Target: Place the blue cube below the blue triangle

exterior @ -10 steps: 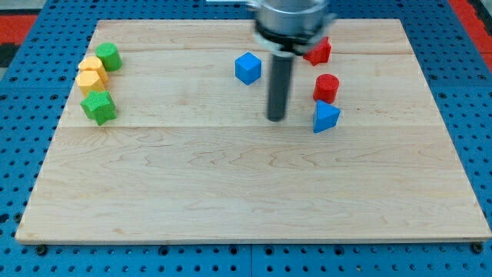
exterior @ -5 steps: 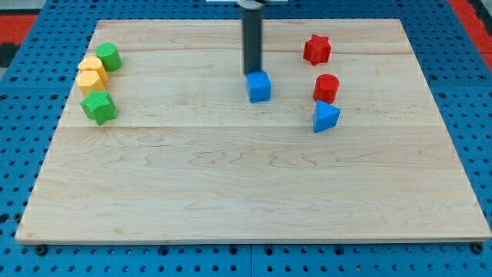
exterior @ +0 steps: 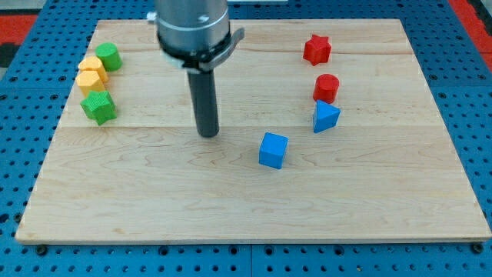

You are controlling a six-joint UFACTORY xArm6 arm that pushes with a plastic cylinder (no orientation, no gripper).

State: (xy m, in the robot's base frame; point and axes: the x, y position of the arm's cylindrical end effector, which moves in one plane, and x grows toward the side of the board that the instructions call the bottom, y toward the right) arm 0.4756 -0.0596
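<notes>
Now my tip point(exterior: 207, 134), bare and gripping nothing, stands centre-frame; the blue cube point(exterior: 273, 149) lies lower right, left-below the blue triangle point(exterior: 325, 117).

My arm's upper part cut off by view's top edge. My rod point(exterior: 206, 104) hides strip of tabletop point(exterior: 246, 200) behind it. Two yellow blocks point(exterior: 91, 73) overlap, shapes unclear. Blue pegboard point(exterior: 15, 154) cropped at all edges.
</notes>
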